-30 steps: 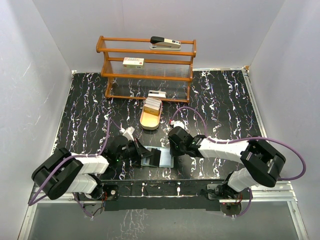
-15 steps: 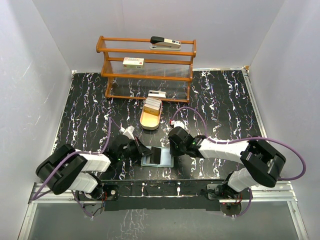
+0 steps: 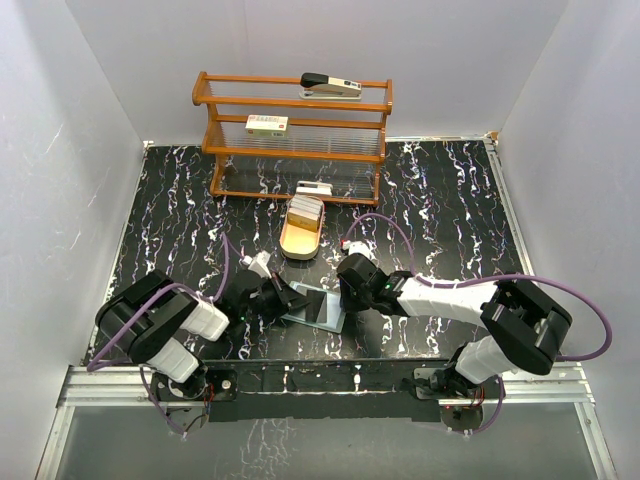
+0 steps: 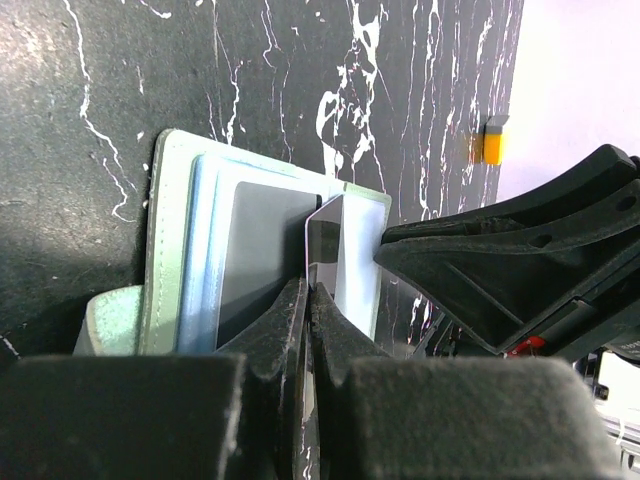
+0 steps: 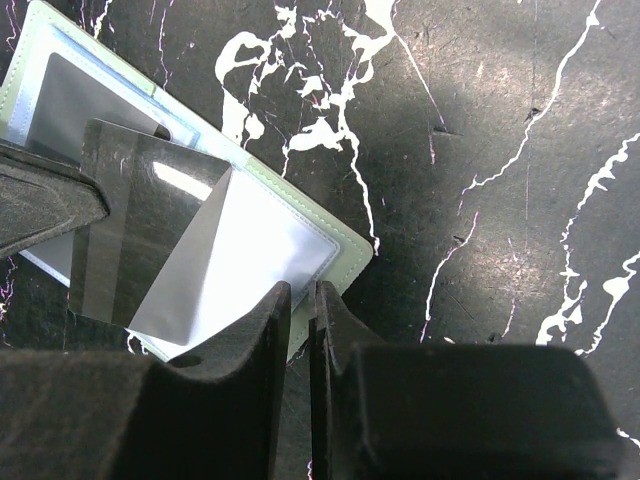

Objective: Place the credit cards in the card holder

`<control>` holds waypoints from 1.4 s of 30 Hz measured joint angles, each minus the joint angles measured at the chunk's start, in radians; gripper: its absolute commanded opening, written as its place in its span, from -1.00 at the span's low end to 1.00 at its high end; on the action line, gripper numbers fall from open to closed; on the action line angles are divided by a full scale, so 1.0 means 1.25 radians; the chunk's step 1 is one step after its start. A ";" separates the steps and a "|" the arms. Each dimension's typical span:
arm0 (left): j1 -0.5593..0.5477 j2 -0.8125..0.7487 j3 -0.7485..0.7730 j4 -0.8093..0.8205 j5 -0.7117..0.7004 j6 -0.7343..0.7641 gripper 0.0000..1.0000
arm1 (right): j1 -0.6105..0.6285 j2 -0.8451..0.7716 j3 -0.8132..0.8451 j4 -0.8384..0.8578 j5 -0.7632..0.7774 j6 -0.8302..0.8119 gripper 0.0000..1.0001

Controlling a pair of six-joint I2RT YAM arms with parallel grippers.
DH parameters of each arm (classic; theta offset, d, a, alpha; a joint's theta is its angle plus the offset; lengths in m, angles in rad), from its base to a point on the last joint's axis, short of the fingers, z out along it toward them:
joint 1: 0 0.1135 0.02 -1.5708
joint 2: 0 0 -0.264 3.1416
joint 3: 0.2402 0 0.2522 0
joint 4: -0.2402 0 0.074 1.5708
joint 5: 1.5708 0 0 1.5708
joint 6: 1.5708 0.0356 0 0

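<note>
The card holder (image 3: 335, 322) lies open near the table's front, sage-green rim (image 5: 345, 245) around clear pockets (image 4: 165, 250). My left gripper (image 3: 290, 298) is shut on a dark glossy credit card (image 5: 140, 230), seen edge-on between its jaws (image 4: 308, 288), with the card's far end over the holder's pockets. My right gripper (image 3: 350, 297) stands just right of it, jaws nearly together with only a thin slit, tips (image 5: 300, 292) at the holder's near edge with its rim between them. More credit cards (image 3: 303, 212) stand in a tan tray.
The tan oval tray (image 3: 298, 243) sits behind the holder. A wooden rack (image 3: 295, 150) at the back carries a stapler (image 3: 330, 85) and a white box (image 3: 267, 124); another white box (image 3: 314, 187) lies under it. White walls enclose the table.
The left arm's elbow has swung inward and the held card has turned, lying more slantwise over the holder. The holder has rotated slightly. The right arm has stayed put.
</note>
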 measured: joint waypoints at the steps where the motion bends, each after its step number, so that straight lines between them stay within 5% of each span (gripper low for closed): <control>1: -0.002 0.000 0.000 0.000 -0.002 -0.001 -1.00 | 0.000 0.000 0.000 0.000 0.000 0.000 -0.76; 18: -0.017 -0.110 0.057 -0.253 -0.011 0.069 -1.00 | 0.002 0.012 0.008 0.011 0.017 -0.021 -0.79; 31: -0.027 -0.029 0.112 -0.239 0.018 0.071 -1.00 | 0.001 0.025 0.008 0.051 0.025 -0.051 -0.76; 36: -0.028 -0.030 0.126 -0.267 0.016 0.069 -0.43 | 0.001 0.030 0.019 0.049 0.027 -0.061 -0.54; 42: -0.033 -0.100 0.138 -0.348 -0.008 0.074 -0.16 | 0.001 0.011 0.065 0.004 0.017 -0.048 -0.47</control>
